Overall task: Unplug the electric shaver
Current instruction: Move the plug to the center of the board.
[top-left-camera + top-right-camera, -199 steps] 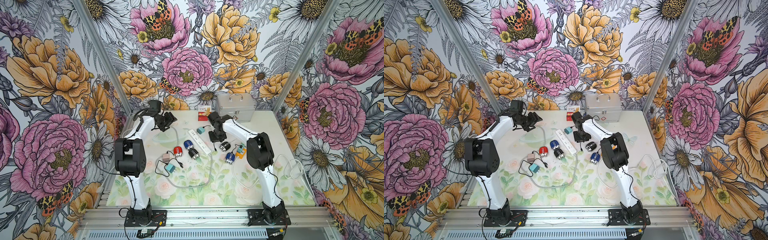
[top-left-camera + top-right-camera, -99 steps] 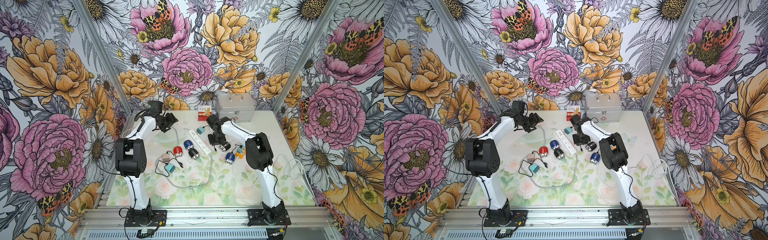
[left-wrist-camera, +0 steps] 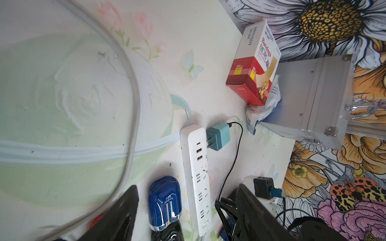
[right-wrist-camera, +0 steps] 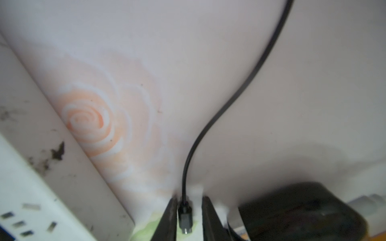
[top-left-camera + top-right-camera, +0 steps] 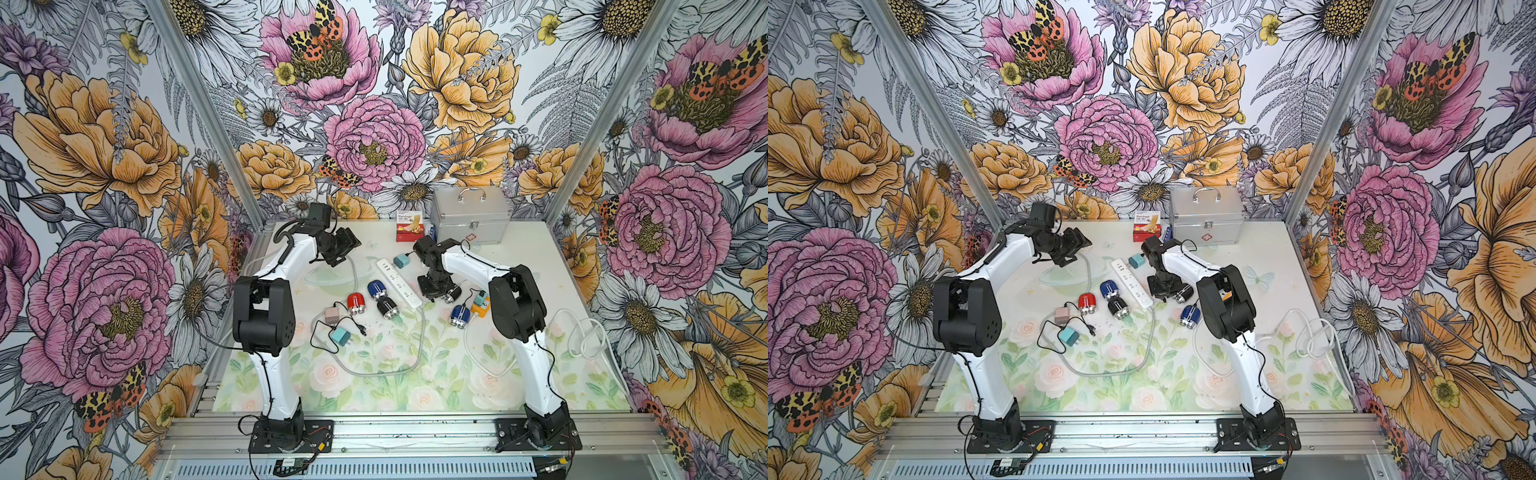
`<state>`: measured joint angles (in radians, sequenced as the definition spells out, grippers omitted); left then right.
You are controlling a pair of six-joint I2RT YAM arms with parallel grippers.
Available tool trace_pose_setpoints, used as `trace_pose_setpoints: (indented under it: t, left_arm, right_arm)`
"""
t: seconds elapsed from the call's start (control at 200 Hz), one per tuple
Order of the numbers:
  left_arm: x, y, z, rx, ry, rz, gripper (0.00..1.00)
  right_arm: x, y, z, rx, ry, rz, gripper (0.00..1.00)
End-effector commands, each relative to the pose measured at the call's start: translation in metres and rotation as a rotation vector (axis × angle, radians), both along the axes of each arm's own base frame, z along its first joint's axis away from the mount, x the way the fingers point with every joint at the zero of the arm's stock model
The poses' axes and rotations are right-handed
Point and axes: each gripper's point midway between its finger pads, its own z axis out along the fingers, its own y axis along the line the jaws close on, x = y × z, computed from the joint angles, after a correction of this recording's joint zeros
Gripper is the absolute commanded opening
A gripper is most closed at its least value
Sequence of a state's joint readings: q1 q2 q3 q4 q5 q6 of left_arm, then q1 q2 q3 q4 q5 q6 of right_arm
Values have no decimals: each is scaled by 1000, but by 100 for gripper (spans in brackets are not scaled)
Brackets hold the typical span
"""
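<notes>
In both top views the right claw (image 5: 434,291) is down at table level, just beside the black shaver (image 5: 452,294). The shaver lies near the front end of the white power strip (image 5: 399,282). From up there the claw is too small to read how open it is. The left claw (image 5: 347,247) hangs above the back left of the table, well apart from all that. A red shaver (image 5: 356,303) and a blue shaver (image 5: 377,289) lie on the other side of the strip.

Left wrist view: the left claw (image 3: 187,187) is spread wide with nothing in it. Under it you see the power strip (image 3: 196,167) with the blue shaver (image 3: 165,200) just beside it. A teal charger (image 3: 218,136) sits against the strip with its prongs toward it; can't tell if they're actually in. A bandage box (image 3: 252,68) leans by a metal case (image 3: 313,100) at the wall.

Right wrist view: a thin black cable (image 4: 229,102) runs down to its small plug (image 4: 184,217), which sits between the fingers (image 4: 168,221) of the right claw (image 4: 189,200). One finger is right up against the plug and there's a sliver of gap on the other side, so it's narrow but not clamped. The black shaver (image 4: 302,208) is a blurry dark lump past the other finger.
</notes>
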<state>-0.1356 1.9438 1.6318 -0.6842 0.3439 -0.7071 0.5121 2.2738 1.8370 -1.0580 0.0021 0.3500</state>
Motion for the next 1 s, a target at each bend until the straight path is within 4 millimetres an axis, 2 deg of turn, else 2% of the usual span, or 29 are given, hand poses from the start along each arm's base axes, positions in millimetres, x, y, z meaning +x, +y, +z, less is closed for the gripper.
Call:
trace_pose_setpoints:
  t: [0.0, 0.27, 0.535, 0.761, 0.996]
  left_arm:
    - [-4, 2, 22, 14, -50, 11, 75]
    - [-3, -12, 24, 14, -59, -13, 75]
    - [-6, -41, 19, 23, -60, -75, 75]
    - [-7, -69, 21, 59, -97, -171, 75]
    - [-7, -85, 19, 67, -104, -204, 75]
  right_arm:
    - [-6, 4, -6, -4, 17, 42, 19]
    - [-23, 12, 13, 19, 5, 90, 10]
    - [-69, -12, 19, -19, 45, 53, 7]
    - [-108, -18, 26, -23, 58, 45, 7]
    - [-149, -32, 26, -14, 102, 27, 8]
